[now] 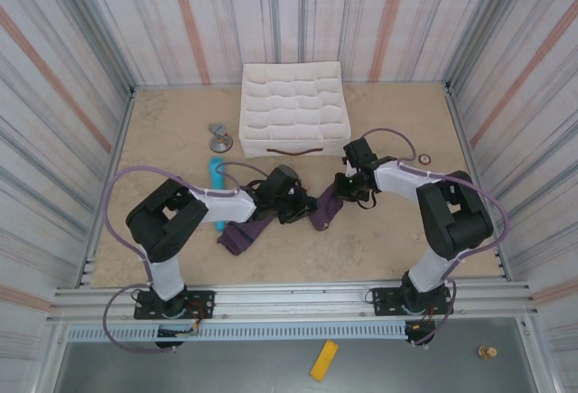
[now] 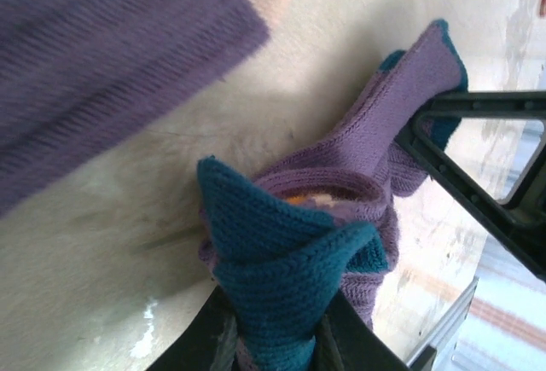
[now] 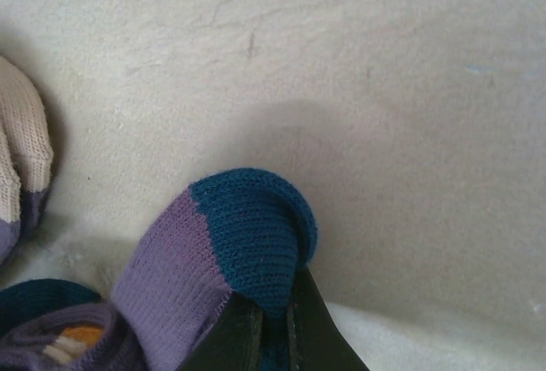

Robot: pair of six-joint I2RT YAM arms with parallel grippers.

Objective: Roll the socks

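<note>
The right gripper (image 3: 273, 307) sits at bottom centre, its two dark fingers (image 3: 320, 337) pressed together on the dark teal toe of a purple sock (image 3: 175, 281). The sock runs toward the lower left, where teal, purple and a spot of orange bunch in the corner. At the left edge lies the cream end of the other sock (image 3: 21, 153). Pale table (image 3: 384, 89) spreads across the rest, shadowed above the toe.
</note>
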